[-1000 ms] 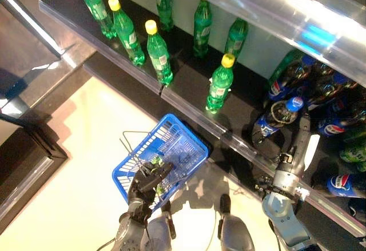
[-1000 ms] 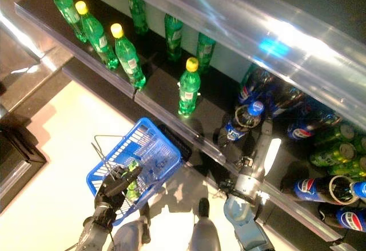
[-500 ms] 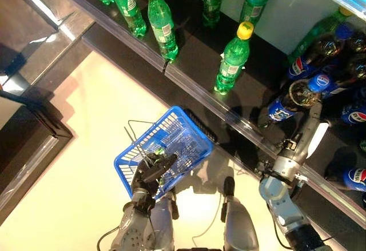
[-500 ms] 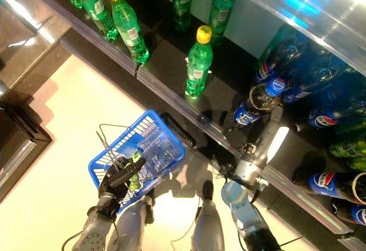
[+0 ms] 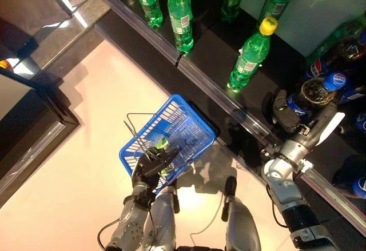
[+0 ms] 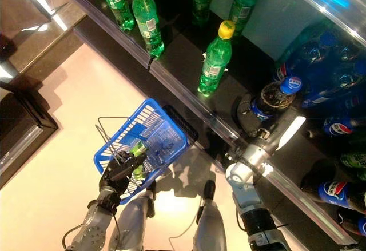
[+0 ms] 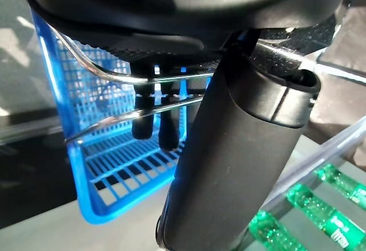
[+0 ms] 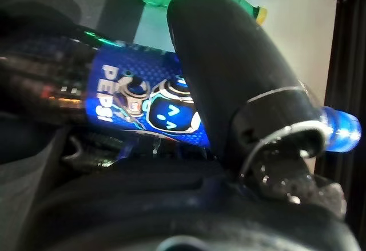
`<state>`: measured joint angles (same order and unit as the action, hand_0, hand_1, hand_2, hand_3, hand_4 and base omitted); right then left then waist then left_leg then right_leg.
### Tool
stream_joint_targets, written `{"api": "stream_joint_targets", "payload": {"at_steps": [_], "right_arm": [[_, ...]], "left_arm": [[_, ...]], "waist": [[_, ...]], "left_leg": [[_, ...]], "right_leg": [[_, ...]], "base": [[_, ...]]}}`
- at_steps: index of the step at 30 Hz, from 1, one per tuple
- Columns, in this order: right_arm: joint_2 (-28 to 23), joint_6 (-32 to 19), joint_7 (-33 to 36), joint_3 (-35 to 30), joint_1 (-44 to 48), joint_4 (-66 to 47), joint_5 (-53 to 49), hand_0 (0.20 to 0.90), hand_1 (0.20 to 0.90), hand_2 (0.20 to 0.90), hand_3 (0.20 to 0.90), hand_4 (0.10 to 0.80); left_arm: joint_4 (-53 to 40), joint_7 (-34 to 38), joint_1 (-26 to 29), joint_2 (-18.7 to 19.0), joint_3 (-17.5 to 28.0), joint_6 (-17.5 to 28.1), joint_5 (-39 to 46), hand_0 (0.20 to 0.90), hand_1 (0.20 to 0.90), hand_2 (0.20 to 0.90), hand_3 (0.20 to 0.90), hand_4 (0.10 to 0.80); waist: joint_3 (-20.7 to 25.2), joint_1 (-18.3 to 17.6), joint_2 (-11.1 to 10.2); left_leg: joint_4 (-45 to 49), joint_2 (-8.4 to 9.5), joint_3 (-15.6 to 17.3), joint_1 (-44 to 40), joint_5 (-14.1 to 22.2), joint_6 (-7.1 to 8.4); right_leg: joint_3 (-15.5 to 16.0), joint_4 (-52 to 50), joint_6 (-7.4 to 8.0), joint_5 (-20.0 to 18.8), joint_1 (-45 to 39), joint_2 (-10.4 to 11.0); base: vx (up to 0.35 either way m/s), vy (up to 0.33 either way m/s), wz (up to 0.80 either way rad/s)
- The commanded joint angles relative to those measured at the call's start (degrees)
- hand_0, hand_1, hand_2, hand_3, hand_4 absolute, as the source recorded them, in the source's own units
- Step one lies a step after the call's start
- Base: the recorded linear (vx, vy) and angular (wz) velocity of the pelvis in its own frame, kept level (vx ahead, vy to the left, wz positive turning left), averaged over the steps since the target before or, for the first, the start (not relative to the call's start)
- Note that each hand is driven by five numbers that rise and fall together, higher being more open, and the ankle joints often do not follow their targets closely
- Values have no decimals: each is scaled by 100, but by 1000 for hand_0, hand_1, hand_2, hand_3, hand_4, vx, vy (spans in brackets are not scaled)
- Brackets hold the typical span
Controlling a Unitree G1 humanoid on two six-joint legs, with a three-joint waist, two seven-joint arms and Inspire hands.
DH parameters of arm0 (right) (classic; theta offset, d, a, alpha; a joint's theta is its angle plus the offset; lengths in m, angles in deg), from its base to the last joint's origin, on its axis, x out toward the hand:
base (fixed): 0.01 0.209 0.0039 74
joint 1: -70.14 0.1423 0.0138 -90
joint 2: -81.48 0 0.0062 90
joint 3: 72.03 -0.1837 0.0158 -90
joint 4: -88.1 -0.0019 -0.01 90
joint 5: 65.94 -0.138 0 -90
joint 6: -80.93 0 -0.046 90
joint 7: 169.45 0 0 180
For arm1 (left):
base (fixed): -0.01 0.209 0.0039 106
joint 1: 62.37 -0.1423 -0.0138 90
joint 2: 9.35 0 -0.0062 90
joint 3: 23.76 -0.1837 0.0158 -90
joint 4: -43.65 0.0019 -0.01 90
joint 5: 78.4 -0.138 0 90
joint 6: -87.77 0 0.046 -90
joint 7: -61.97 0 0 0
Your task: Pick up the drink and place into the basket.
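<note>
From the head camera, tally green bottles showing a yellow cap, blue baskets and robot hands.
Green bottles showing a yellow cap: 2
Blue basket: 1
Hands: 2 (left hand gripping the basket, right hand open beside a cola bottle)
Total: 5

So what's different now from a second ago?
Mostly the camera has shifted, so the whole scene has slid across the picture. The right hand stays open beside the cola bottle on the shelf; it is not gripped yet. The left hand still holds the blue basket by its wire handle.
</note>
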<state>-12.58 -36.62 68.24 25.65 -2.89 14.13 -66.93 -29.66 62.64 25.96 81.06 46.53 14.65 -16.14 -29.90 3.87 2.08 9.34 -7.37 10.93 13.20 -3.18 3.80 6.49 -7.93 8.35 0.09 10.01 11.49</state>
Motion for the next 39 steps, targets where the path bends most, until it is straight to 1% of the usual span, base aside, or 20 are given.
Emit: {"api": "stream_joint_targets", "payload": {"at_steps": [1,9,10,11,12,13,18,27,35,39], "right_arm": [[-408,-521,163,-339,519,-251,-318,900,900,900,900,800],[-490,-546,101,-458,794,119,-659,900,900,900,900,800],[-533,-544,45,-472,912,259,-774,801,801,801,785,685],[-534,-534,-13,-472,965,343,-829,429,429,429,351,251],[-534,-532,-24,-471,977,359,-833,356,356,356,266,166],[-540,-510,-59,-458,1006,403,-845,300,300,300,200,100],[-518,-369,-110,-425,916,293,-946,300,300,300,200,100],[-402,-337,-67,-503,659,229,-1006,300,300,300,200,100],[-192,-208,12,-585,109,-14,-1023,300,300,300,200,100],[-36,-158,22,-602,-419,-256,-966,300,300,300,200,100]], "left_arm": [[-1739,-733,292,378,350,625,-239,300,300,300,200,100],[-1654,-757,399,433,311,518,-241,300,300,300,200,100],[-1614,-747,428,440,291,524,-211,300,300,300,200,100],[-1588,-736,450,429,286,519,-206,300,300,300,200,100],[-1583,-734,455,425,287,516,-204,300,300,300,200,100],[-1575,-736,465,416,291,489,-201,300,300,300,200,100],[-1620,-735,410,407,264,450,-248,300,300,300,200,100],[-1620,-799,284,424,307,401,-231,300,300,300,200,100],[-1708,-915,-96,404,396,250,-270,300,300,300,200,100],[-1758,-994,-428,337,407,207,-349,300,300,300,200,100]], "waist": [[230,168,-21],[174,248,30],[167,262,59],[161,267,73],[157,268,75],[158,274,83],[153,291,84],[250,313,70],[495,359,17],[730,379,-27]], "left_leg": [[1404,-138,-815,721,524,501],[1508,-171,-958,801,494,555],[1525,-177,-988,815,461,576],[1521,-180,-1002,814,441,586],[1520,-180,-1005,812,437,589],[1510,-178,-1013,800,429,594],[1468,-194,-1013,747,442,603],[1420,-244,-989,585,458,640],[1309,-301,-921,240,446,670],[1174,-346,-842,-93,400,693]], "right_leg": [[551,173,182,-574,-235,349],[637,180,161,-566,-307,307],[645,181,157,-568,-315,300],[645,187,153,-567,-325,292],[646,188,152,-567,-327,290],[649,201,153,-567,-347,289],[678,243,181,-576,-434,299],[709,334,258,-582,-659,309],[751,438,333,-570,-1020,305],[764,469,368,-552,-1269,294]], "base": [[30,-57,6],[33,-53,5],[0,0,0],[31,-17,1],[0,0,0],[0,0,0],[21,-14,1],[19,0,2],[85,13,5],[134,47,1]]}}
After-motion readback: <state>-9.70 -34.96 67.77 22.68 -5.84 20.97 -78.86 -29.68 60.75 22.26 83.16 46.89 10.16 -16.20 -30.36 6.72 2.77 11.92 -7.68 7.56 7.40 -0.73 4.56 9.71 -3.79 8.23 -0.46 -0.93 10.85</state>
